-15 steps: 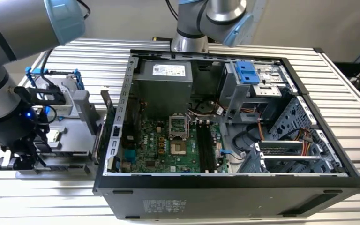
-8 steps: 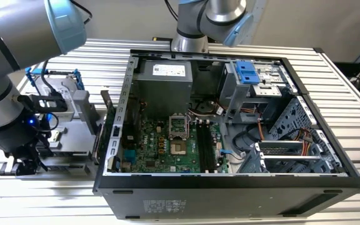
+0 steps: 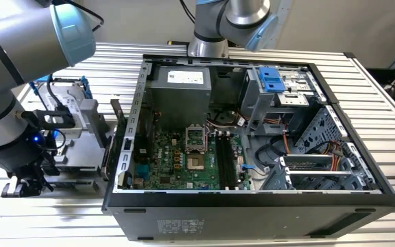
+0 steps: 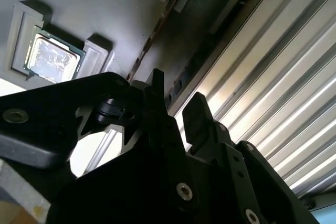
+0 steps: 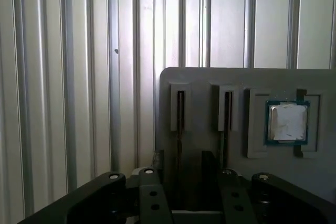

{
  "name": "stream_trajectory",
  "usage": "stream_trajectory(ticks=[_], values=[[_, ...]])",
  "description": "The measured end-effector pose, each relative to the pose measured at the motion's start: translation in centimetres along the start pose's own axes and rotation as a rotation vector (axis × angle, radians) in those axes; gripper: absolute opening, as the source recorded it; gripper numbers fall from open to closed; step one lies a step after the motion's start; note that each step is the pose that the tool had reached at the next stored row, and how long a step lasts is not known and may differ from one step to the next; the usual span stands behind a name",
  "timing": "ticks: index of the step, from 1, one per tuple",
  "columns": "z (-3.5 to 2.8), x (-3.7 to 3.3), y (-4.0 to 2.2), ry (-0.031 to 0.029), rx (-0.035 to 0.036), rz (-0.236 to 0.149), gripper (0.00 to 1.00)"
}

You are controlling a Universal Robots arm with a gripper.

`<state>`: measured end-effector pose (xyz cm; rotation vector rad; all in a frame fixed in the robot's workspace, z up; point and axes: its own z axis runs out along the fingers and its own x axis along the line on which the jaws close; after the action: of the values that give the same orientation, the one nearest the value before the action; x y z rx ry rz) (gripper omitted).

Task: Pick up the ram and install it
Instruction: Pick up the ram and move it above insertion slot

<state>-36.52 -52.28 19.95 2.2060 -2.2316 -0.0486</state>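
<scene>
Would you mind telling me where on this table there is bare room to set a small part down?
The slatted table is bare to the exterior view's right of the computer case, and at that view's lower left corner. Crowded: inside the case, and around the grey holder, where the arm stands.

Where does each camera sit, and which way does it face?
Exterior view: off the arm, looking down at the open black computer case on the slatted metal table; the grey arm and its gripper show at the exterior view's left.
First wrist view: rides the wrist, looks past the open gripper at the grey holder with a thin dark ram stick on edge.
Second wrist view: same wrist, slanted across the gripper.
Both wrist views share gripper, holder, ram and silver processor chip.
</scene>
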Motion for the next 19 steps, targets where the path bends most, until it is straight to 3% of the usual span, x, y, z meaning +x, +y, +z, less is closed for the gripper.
stream_trajectory(ticks=[5,12,13,19], values=[[0.37,0.03,0.19,0.0001,0.0,0.001,1.0],[0.4,0.03,0.2,0.0003,0.0,0.001,1.0],[0.4,0.03,0.2,0.0004,0.0,0.001,0.0],[0.4,0.03,0.2,0.0006,0.0,0.001,0.0]])
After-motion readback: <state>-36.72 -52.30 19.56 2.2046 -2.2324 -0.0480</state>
